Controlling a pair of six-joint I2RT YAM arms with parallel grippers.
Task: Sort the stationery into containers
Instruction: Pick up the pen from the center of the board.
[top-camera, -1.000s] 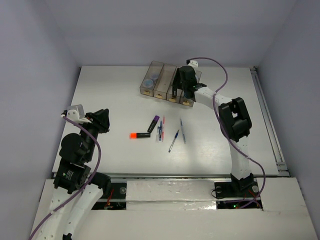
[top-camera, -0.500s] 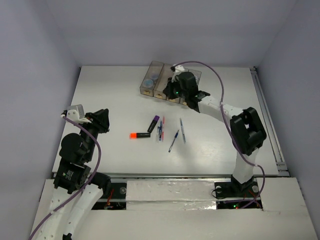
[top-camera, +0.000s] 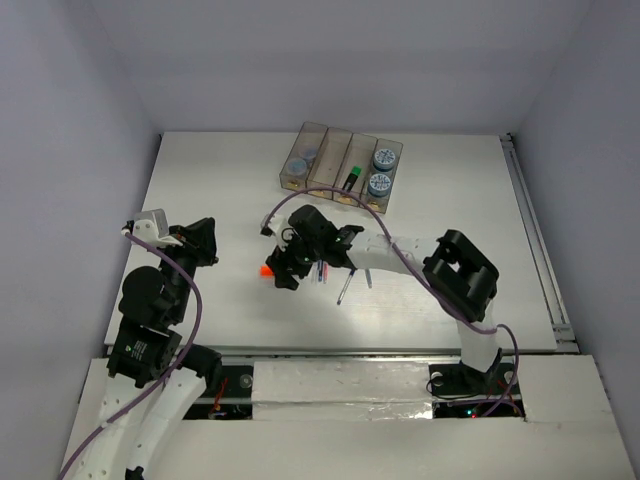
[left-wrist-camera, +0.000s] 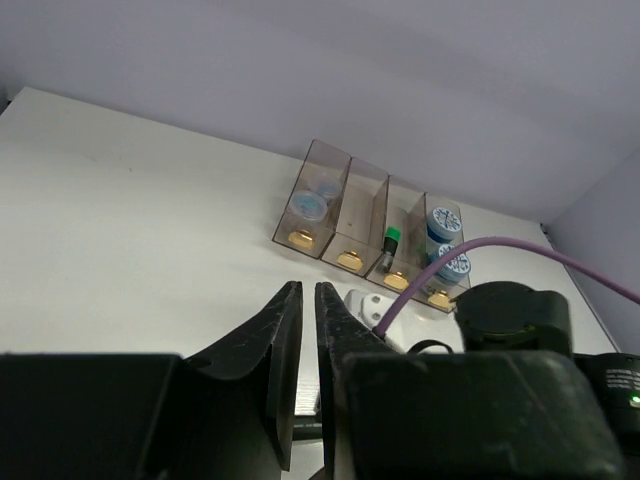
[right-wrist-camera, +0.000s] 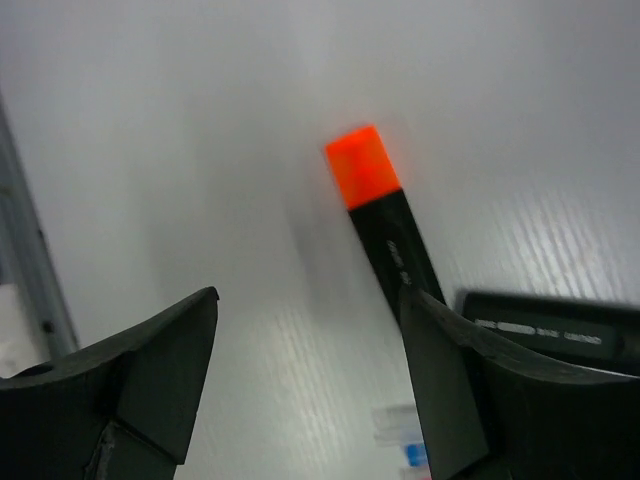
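Fingers of the right gripper (right-wrist-camera: 308, 295) stand wide apart above the table (right-wrist-camera: 200, 150), clamping nothing. The orange highlighter (right-wrist-camera: 385, 225) lies flat between them, its black end hard by the finger on the view's right, its cap past the tips. The left gripper (left-wrist-camera: 305, 287) has its fingers almost together, nothing between. Well beyond its tips sit the bins (left-wrist-camera: 365, 225), with a green highlighter (left-wrist-camera: 392, 240) and rolls (left-wrist-camera: 308, 204) inside.

White arm links (top-camera: 481, 340), black joints (top-camera: 460, 275), purple cables (left-wrist-camera: 500, 243); right claw (right-wrist-camera: 305, 300) black, wedge-fingered.
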